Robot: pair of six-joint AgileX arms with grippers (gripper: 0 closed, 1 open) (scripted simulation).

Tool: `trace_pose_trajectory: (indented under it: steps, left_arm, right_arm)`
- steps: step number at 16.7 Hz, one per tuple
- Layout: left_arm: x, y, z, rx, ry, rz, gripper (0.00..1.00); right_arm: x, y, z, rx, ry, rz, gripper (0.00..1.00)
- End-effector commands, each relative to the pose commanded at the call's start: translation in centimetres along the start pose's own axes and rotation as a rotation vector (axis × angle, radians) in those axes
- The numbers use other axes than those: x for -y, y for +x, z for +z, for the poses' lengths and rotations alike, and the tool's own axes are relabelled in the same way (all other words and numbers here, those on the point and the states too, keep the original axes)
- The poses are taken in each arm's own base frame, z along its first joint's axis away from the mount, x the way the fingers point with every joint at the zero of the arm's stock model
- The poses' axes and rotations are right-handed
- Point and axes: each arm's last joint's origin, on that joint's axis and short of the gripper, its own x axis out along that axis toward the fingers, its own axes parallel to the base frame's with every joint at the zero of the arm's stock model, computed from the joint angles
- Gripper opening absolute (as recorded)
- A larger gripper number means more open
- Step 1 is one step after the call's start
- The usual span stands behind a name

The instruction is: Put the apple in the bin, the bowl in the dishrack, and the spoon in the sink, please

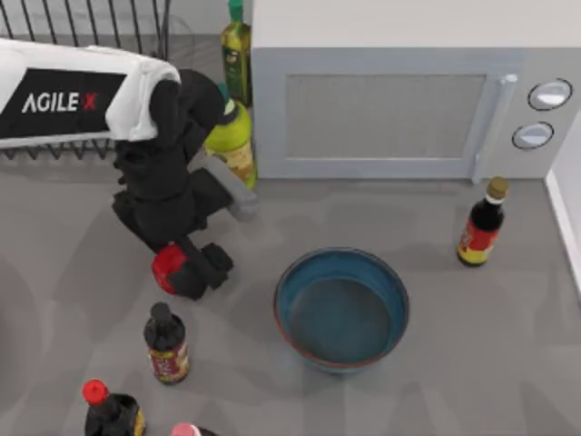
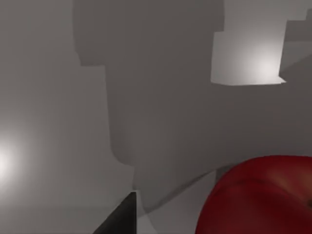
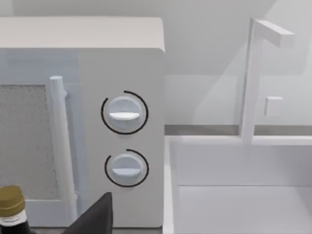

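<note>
My left gripper (image 1: 186, 270) pinches the apple (image 1: 168, 265) low over the table's left, near the bowl (image 1: 341, 309). Apple step in hand; next comes lifting and carrying to the bin.

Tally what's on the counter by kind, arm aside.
Bottles: 6, the sixth just a pink cap at the frame's edge
Bowl: 1
Apple: 1, at the left gripper
Microwave: 1
Dishrack: 1
Total: 10

Bowl (image 1: 341, 309) lower centre of the desk (image 1: 436, 363), microwave (image 1: 408, 100) behind it at upper right. Apple (image 1: 168, 267) left of bowl; dishrack (image 1: 82, 36) upper left.
</note>
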Motion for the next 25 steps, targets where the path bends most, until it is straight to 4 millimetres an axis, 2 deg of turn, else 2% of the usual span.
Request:
trace_pose_trajectory:
  steps: [7, 15, 16, 19, 22, 25]
  left_arm:
    - [0.0, 0.0, 0.0, 0.000, 0.000, 0.000, 0.02]
    - [0.0, 0.0, 0.0, 0.000, 0.000, 0.000, 0.00]
    - [-0.1, -0.7, -0.1, 0.007, 0.003, 0.020, 0.00]
    - [0.5, -1.1, 0.1, -0.008, 0.018, 0.018, 0.00]
    - [1.6, -2.7, 0.7, -0.021, 0.053, 0.029, 0.00]
    - [1.7, -5.6, 0.9, -0.011, 0.057, 0.043, 0.00]
  right_arm:
    - [0.0, 0.0, 0.0, 0.000, 0.000, 0.000, 1.00]
    - [0.0, 0.0, 0.0, 0.000, 0.000, 0.000, 1.00]
    - [0.0, 0.0, 0.0, 0.000, 0.000, 0.000, 1.00]
    - [0.0, 0.0, 0.0, 0.000, 0.000, 0.000, 1.00]
    - [0.0, 0.0, 0.0, 0.000, 0.000, 0.000, 1.00]
    - [0.0, 0.0, 0.0, 0.000, 0.000, 0.000, 1.00]
